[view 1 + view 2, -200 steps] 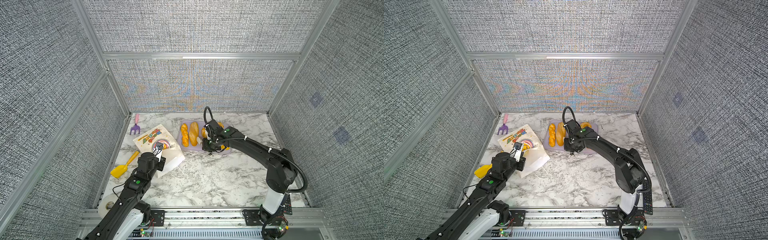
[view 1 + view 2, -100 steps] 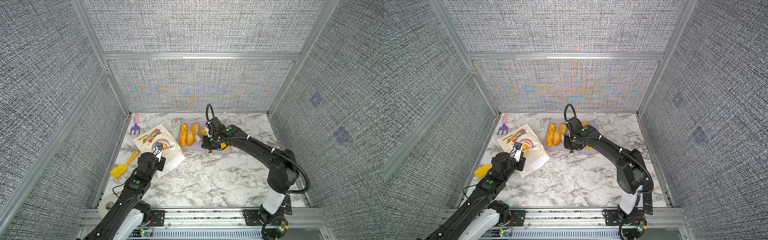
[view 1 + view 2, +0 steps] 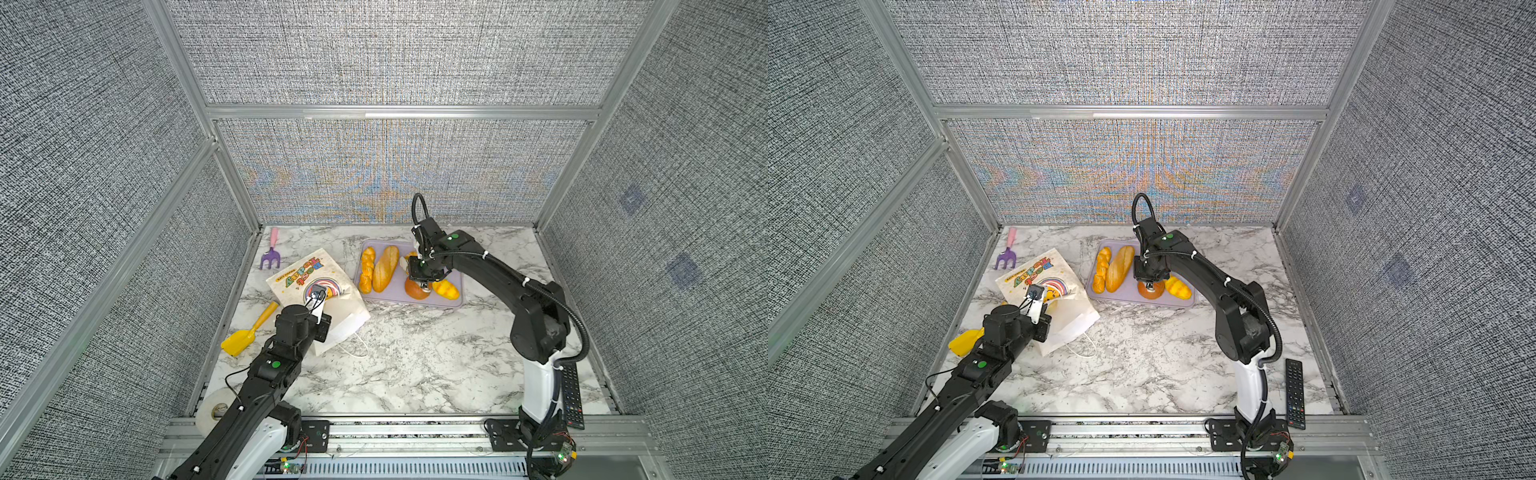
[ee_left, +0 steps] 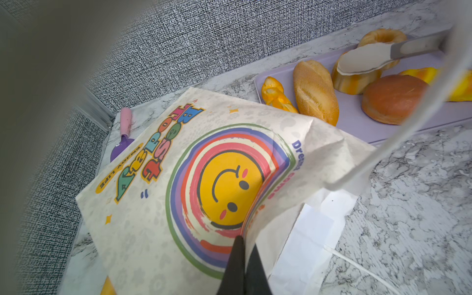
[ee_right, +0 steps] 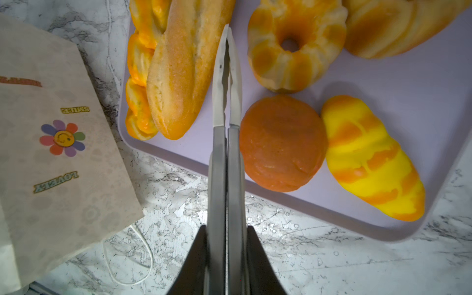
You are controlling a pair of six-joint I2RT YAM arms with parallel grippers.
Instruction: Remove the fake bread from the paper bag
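The paper bag [image 3: 301, 274] lies on its side at the left, smiley rainbow print up. My left gripper [image 4: 244, 238] is shut on the paper edge at its mouth; the inside is hidden. Fake bread lies on the lilac tray [image 3: 453, 303]: a braided stick [image 3: 366, 270], a long loaf [image 3: 385, 268], a round brown bun [image 3: 415, 289], a striped roll [image 3: 446, 289] and a fluted ring bun [image 5: 293, 51]. My right gripper [image 5: 226, 227] is shut on metal tongs [image 5: 226, 76], whose closed blades hang over the tray between loaf and ring bun.
A yellow toy shovel [image 3: 249, 330] and a purple toy rake [image 3: 271, 253] lie by the left wall. The bag's white cord handle [image 3: 357, 349] trails on the marble. A remote [image 3: 571, 395] lies front right, a tape roll [image 3: 212, 411] front left.
The right gripper with the tongs shifted mainly back over the tray, and the long loaf tipped to lean toward the braided stick. The left arm and the bag held still.
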